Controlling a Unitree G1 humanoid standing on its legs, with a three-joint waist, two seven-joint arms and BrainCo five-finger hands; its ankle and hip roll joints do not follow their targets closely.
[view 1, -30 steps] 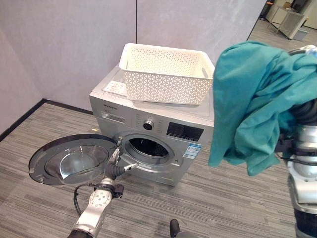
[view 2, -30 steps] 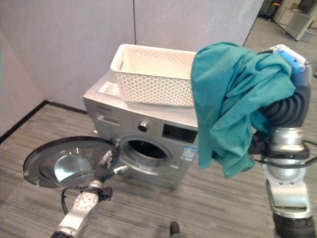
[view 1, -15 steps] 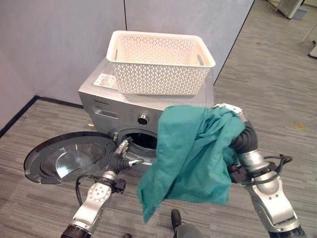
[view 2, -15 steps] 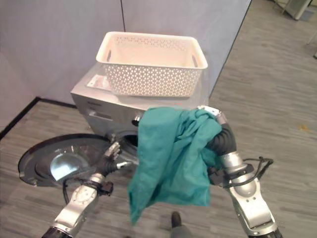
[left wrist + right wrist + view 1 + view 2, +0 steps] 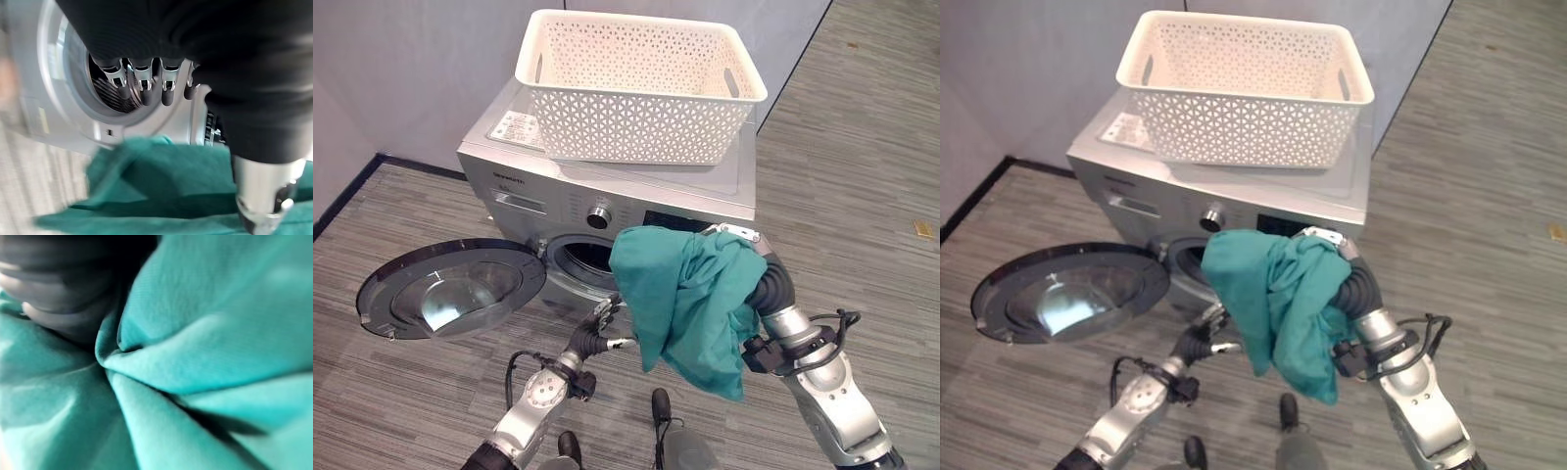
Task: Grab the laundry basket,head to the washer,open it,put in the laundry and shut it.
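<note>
Laundry: a teal cloth [image 5: 690, 299] draped over the right robot hand [image 5: 736, 238] at frame centre, just before the washer [image 5: 607, 211] opening; fingers buried in cloth, grip cannot be told. Left robot hand [image 5: 597, 328] lower centre, fingers loosely extended, holding nothing. Door [image 5: 450, 289] swung wide at left. White basket [image 5: 641, 88] sits atop the washer.

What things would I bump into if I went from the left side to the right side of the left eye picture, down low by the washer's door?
Round open washer door with its glass bowl → robot's left hand → hanging teal cloth → robot's right arm in its dark ribbed cover.
</note>
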